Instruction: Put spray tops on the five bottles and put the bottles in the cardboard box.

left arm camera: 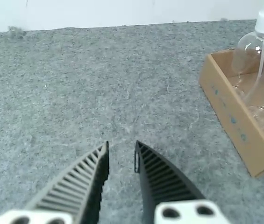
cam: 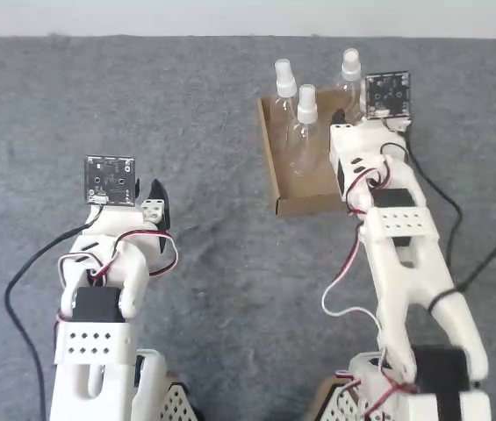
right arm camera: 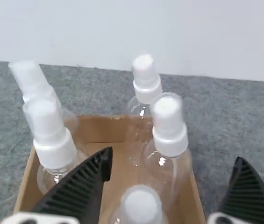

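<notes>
We judge the task to be at its tail end. Through the right wrist camera we count five bottles [right arm camera: 169,154], each capped with one of the spray tops [right arm camera: 168,122], grouped in and about the box [cam: 269,158]. The box sits on the worktop [cam: 186,105] in front of the right arm.

The right end effector [right arm camera: 171,161] hangs over the box with its jaws spread wide, gripping nothing. The nearest bottle [right arm camera: 141,205] stands low between the jaws, touching neither as far as we can see. One capped bottle at the box's side leans; the others look upright. We cannot tell whether the farthest bottle [cam: 348,83] stands inside the far wall or just beyond it.

The left end effector [left arm camera: 121,145] hovers over bare worktop, well apart from the box. Its jaws are narrow, with only a slim gap, and hold nothing.

So the step in hand looks like the last placement, or a check of it. The next move calls for lifting the right end effector straight up with its jaws wide, clear of the tall tops — a sideways drift could tip a bottle. If the farthest bottle proves to be outside, it needs a grip low on the neck and a short carry over the wall.
</notes>
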Action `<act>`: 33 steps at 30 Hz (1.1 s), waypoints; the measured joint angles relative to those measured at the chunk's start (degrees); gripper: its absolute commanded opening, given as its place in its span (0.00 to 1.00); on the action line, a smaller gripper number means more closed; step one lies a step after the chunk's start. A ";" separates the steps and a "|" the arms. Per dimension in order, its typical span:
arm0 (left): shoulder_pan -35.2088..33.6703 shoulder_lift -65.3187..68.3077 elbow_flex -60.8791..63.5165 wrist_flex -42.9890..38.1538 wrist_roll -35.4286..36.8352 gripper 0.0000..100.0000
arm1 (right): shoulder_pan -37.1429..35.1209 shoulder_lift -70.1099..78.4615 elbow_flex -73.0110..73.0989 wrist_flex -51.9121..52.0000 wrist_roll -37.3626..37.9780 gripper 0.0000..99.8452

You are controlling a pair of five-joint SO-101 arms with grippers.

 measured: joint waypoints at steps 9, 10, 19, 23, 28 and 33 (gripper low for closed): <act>0.00 0.00 0.00 0.00 0.00 0.08 | -0.09 -10.81 0.00 12.84 0.00 0.33; 0.00 0.00 0.00 0.00 0.00 0.08 | -0.09 -11.69 0.00 14.15 0.00 0.33; -0.09 0.00 0.00 0.00 0.00 0.08 | -0.18 -19.96 5.10 22.86 0.00 0.33; -0.26 0.00 0.00 0.00 0.00 0.08 | -0.18 -26.37 10.64 24.79 0.00 0.33; -1.58 0.00 0.00 0.09 0.00 0.08 | 0.35 -37.10 18.46 30.07 0.00 0.33; -5.98 -2.99 -0.62 5.19 0.00 0.08 | 0.26 -48.79 27.25 35.60 0.18 0.33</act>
